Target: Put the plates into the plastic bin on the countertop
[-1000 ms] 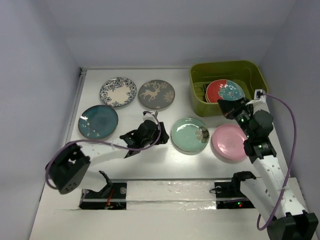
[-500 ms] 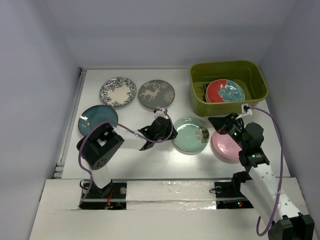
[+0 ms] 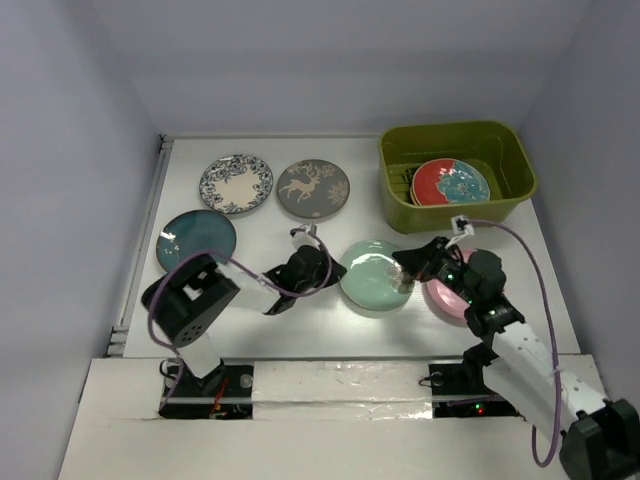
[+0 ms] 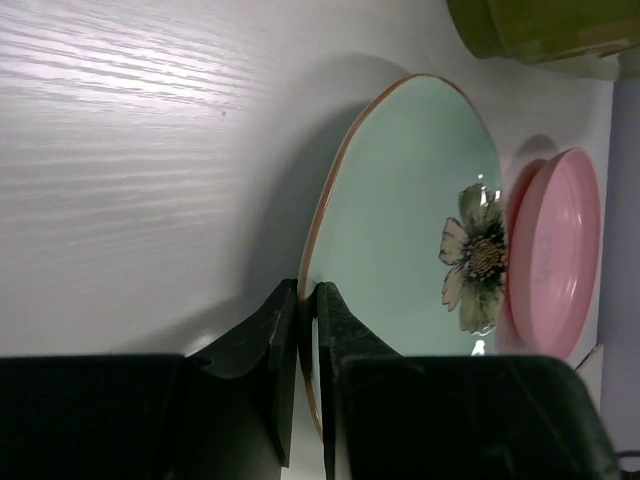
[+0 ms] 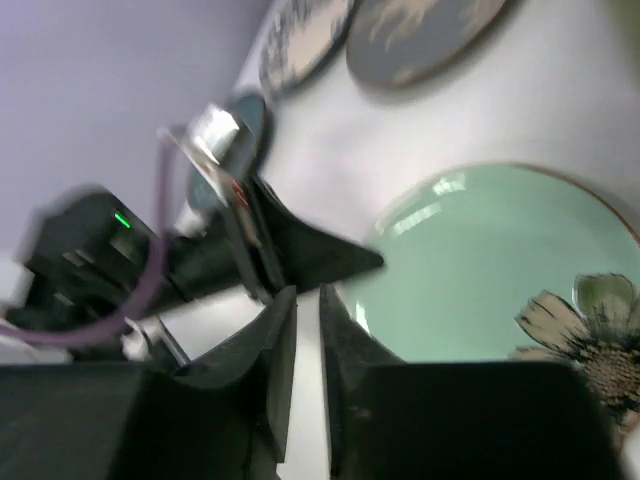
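Countertop (image 3: 380, 330): left hand (image 4: 307, 290) pinches mint plate (image 4: 400, 220) rim; right hand (image 5: 308, 295) pressed together; pink plate (image 4: 555, 260) alongside.

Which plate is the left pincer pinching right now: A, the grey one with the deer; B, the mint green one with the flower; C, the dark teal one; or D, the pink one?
B: in the left wrist view, the left pincer has both fingers closed on the rim of the mint green plate.
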